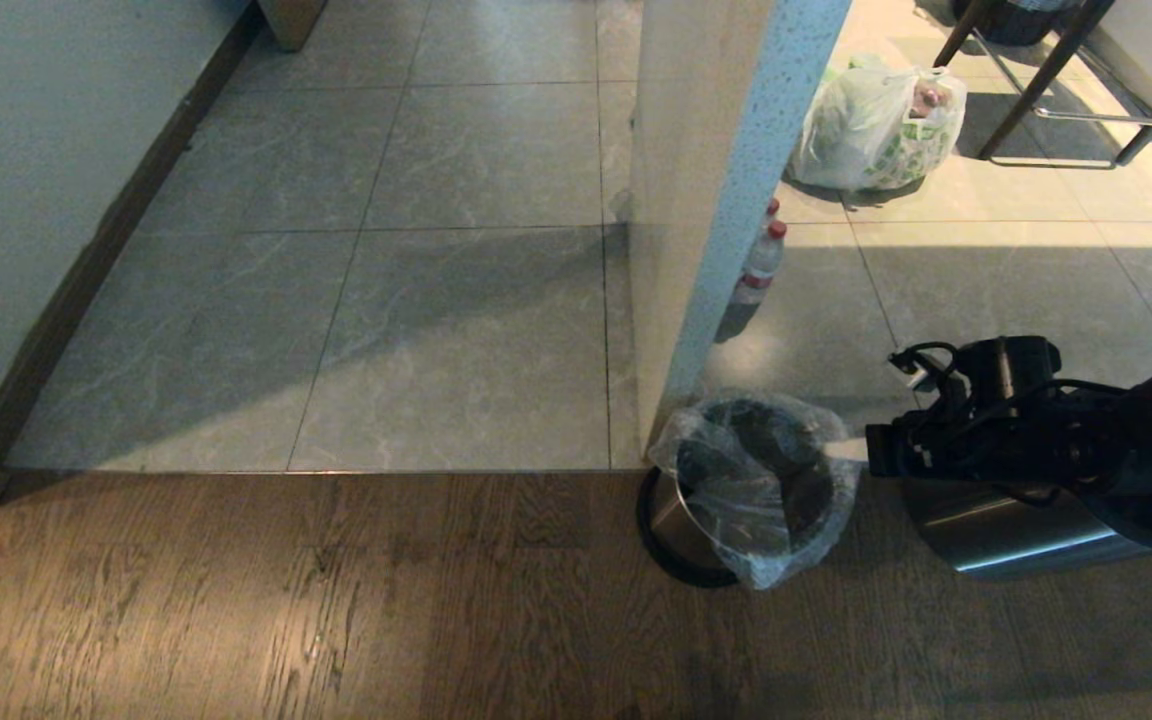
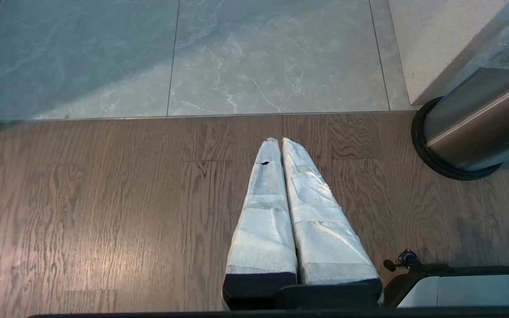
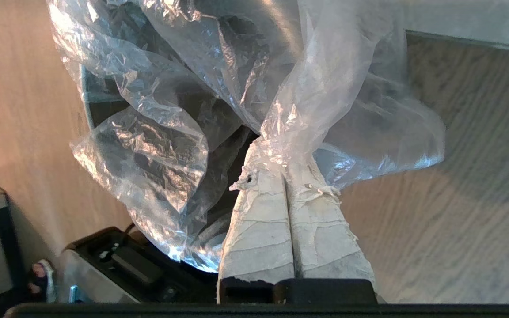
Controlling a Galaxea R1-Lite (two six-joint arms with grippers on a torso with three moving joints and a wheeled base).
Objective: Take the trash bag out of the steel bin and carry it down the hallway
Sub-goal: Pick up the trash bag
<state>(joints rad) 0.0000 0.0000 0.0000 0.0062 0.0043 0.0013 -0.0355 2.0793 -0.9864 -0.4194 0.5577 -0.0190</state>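
Head view: steel bin [image 1: 681,520] stands on the wood floor [image 1: 286,600], at the foot of the speckled pillar [image 1: 726,200] and right at the seam where the grey tile floor [image 1: 436,250] begins. Trash bag [image 1: 761,480] lines the bin, clear and crinkled, its edge folded out over the rim and bunched toward the side facing the right arm. Right gripper [image 1: 861,452] reaches steeply down from the side of the bin away from the pillar, its tip at the bag's edge.

Right wrist view: right gripper [image 3: 286,170] has both tape-wrapped fingers [image 3: 259,221] pressed together, with a gathered fold of the trash bag [image 3: 161,132] pinched between the tips; the plastic fans out from the pinch point.

Left wrist view: left gripper [image 2: 281,141] hangs over the wood floor, well to the side of the steel bin [image 2: 475,128], fingers [image 2: 263,212] closed tip to tip, holding nothing.

Beyond the pillar from the bin: a clear bottle [image 1: 761,262] with a red cap, standing on the tiles, and farther off a white bag [image 1: 876,125] with green print. The print is too small to read; no legible writing on the bin or bottle.
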